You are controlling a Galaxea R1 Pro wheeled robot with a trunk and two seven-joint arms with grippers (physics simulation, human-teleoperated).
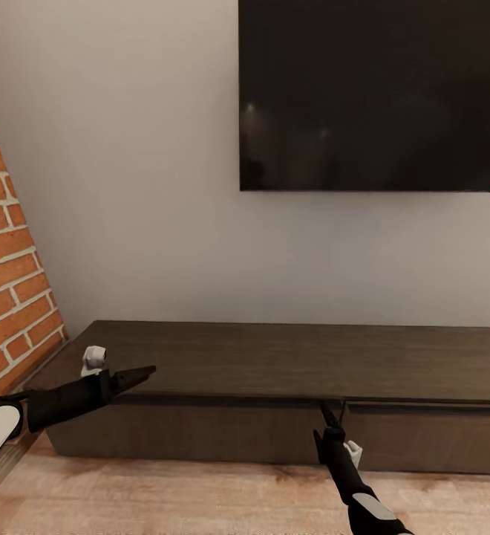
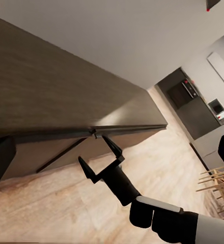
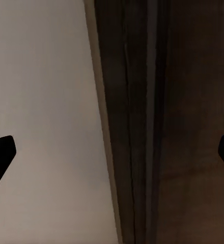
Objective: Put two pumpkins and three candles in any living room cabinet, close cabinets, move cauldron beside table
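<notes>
Right gripper (image 2: 98, 158) spread at cabinet (image 1: 275, 364) front's top edge — left gripper (image 1: 142, 374) also spread.

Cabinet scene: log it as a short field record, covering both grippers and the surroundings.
cabinet: long, low, dark wood, against the wall, top bare, two fronts side by side
right gripper: open, fingertips at the seam between the two fronts, just under the top edge
left gripper: fingers wide apart, beside the cabinet's left front corner, empty
fronts: look about shut; a slight gap cannot be ruled out
television: dark screen on the wall above
brick wall: at the left
floor: light wood
</notes>
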